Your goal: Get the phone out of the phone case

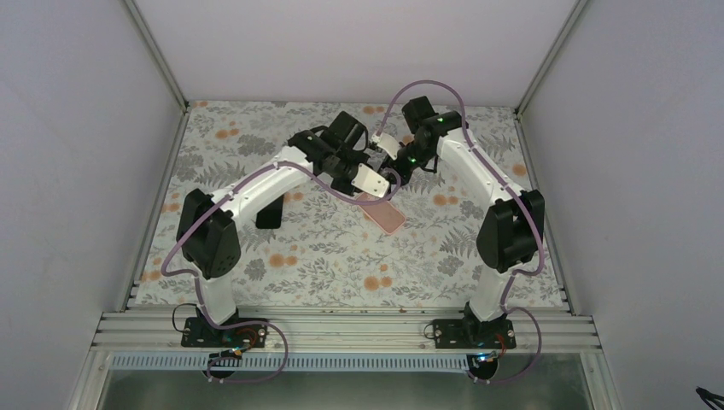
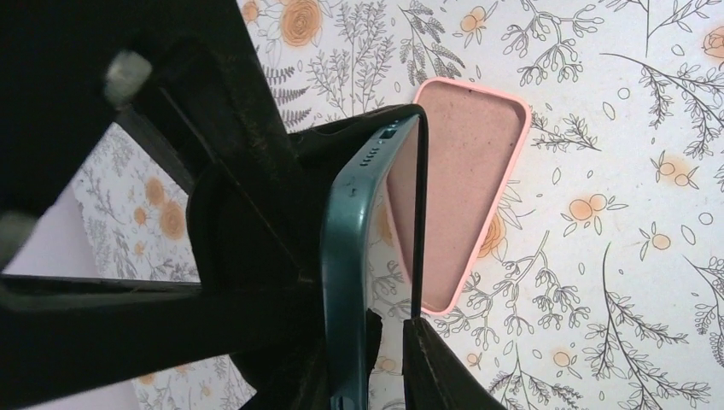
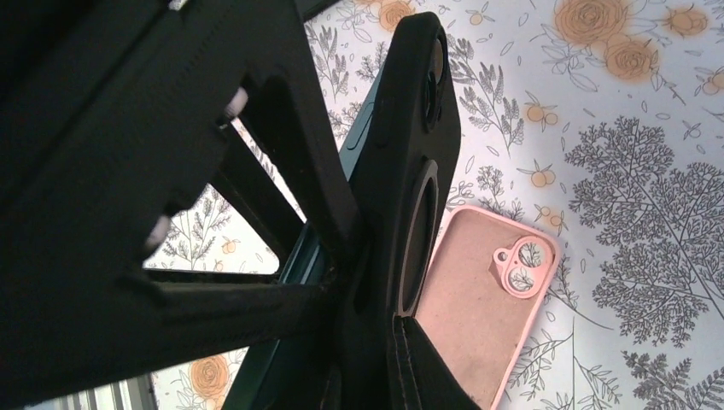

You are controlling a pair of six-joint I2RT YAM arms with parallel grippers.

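Looks like a robotics lab test cell. Boxed in by plain white walls left, right and far, joined with aluminium profiles. Inside, floral cloth as work surface, with left arm and right arm bolted to a near rail, purple cables looping loose, grey sheet metal nearer still.

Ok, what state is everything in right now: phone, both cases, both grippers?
phone: held in the air, teal edge bared, partly out of black case.
black case: off the table, partly around phone.
pink case: empty, flat on table, open side up.
left gripper: closing on phone.
right gripper: shut on black case.
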